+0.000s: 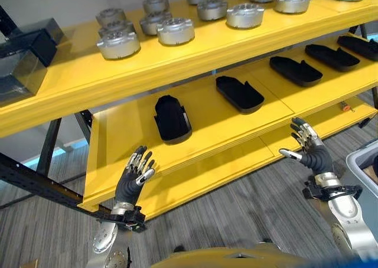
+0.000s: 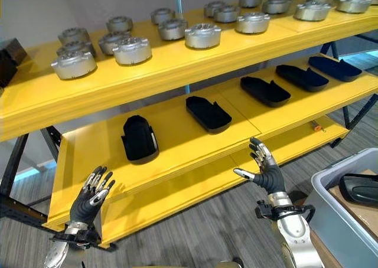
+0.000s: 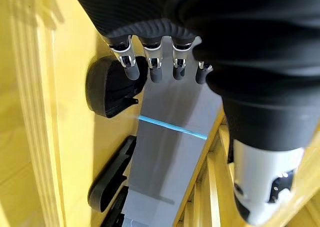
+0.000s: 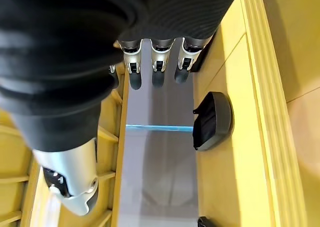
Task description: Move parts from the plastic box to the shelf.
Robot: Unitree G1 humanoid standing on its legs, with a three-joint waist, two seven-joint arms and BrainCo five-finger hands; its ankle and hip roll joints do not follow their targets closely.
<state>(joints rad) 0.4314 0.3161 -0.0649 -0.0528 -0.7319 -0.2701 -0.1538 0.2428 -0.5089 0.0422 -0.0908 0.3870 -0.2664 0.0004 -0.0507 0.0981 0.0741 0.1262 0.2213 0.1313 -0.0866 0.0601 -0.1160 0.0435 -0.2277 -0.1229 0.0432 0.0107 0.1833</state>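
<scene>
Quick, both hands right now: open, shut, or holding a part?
Left hand: open, fingers straight, holding nothing.
Right hand: open, fingers spread, holding nothing.

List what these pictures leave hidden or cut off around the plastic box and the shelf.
- Plastic box: right eye view, cut off by the right and bottom edges; how many parts it holds cannot be told beyond one black part.
- Top-shelf silver parts: left eye view, back row cut by the upper edge.
- Left hand and right hand, both open and empty: their palms face away.
</scene>
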